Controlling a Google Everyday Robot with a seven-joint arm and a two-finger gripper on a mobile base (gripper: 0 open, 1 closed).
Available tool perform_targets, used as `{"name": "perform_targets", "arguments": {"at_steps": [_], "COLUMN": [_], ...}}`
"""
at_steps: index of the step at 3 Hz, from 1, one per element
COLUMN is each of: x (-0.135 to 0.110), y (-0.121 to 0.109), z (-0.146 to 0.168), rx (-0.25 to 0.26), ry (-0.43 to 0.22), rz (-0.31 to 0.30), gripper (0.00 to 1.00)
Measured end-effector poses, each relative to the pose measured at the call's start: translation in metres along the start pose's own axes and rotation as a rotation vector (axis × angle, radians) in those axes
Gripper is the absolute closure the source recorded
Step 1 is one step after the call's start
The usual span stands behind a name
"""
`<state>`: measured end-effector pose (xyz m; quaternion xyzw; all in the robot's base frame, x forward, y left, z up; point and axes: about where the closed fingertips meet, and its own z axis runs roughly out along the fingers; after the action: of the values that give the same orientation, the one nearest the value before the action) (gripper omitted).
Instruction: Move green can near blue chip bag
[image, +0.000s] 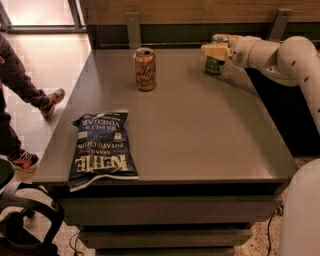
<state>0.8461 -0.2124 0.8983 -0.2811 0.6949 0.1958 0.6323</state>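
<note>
On my camera view I am seeing the pincer (216, 48) sitting at the top of the green can (214, 66) on the desk's (200, 130) far right, its grip I cannot tell, well apart from the blue chip bag (101, 148) lying front left.

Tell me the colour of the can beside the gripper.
Green, in the camera view; the gripper is at the top of the can.

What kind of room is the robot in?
Probably an office break area: a grey table holds a blue chip bag and an orange can, beside a rolling chair. The gripper is at the green can, back right.
</note>
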Motion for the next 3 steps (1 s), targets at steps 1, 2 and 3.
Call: {"name": "perform_targets", "arguments": {"at_steps": [1, 2, 3], "x": [0.0005, 0.001, -0.0029], "y": [0.0025, 0.0047, 0.0085], "z": [0.0034, 0.0062, 0.0064], "rx": [-0.005, -0.01, -0.019], "ry": [0.0, 0.0, 0.006], "rz": [0.001, 0.002, -0.004], "gripper": [0.65, 0.88, 1.0]}}
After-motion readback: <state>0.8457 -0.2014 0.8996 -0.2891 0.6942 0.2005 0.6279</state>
